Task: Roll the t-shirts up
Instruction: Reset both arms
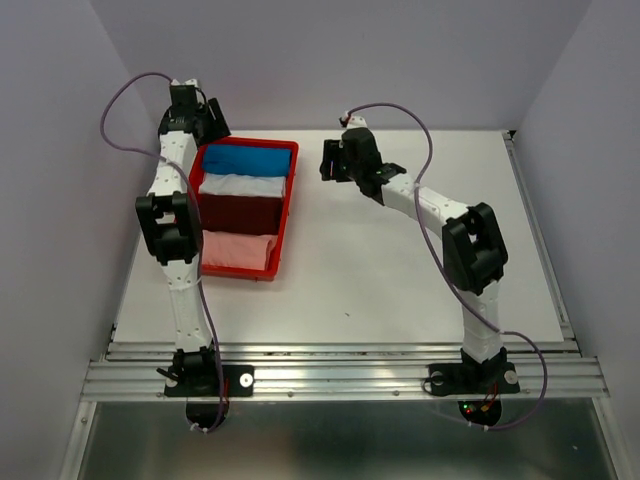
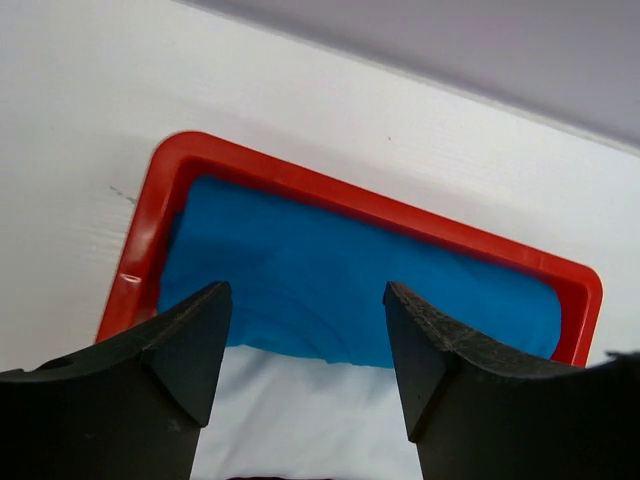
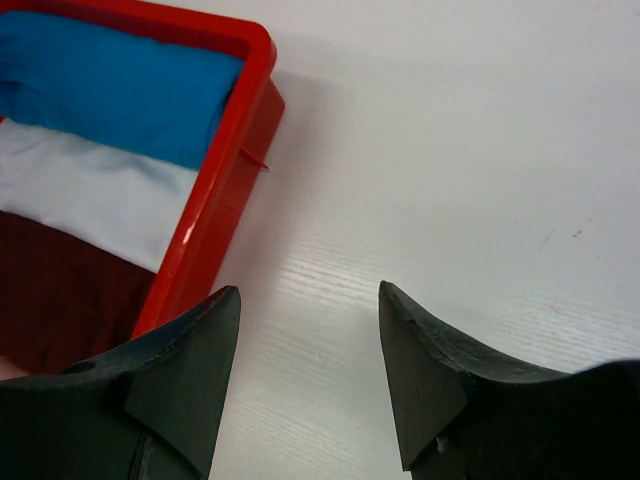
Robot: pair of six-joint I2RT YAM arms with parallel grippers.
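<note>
The t-shirts (image 1: 240, 212) are packed tight in the red tray (image 1: 289, 200) by the table's (image 1: 400, 280) far-left corner, apparently to keep them rolled, so the left fingers (image 2: 180, 350) and right fingers (image 3: 180, 360) are held apart, empty.

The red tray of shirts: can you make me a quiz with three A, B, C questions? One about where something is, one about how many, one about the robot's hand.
1. Where in the red tray is the blue t-shirt? A. far end B. near end C. middle
2. How many t-shirts lie in the tray? A. two B. four C. six
3. The left gripper is: A. shut on the tray B. squeezing a shirt C. open, holding nothing
Answers: 1 A, it lies farthest from the arm bases. 2 B, blue, white, maroon and pink. 3 C, its fingers stand apart with nothing between.
</note>
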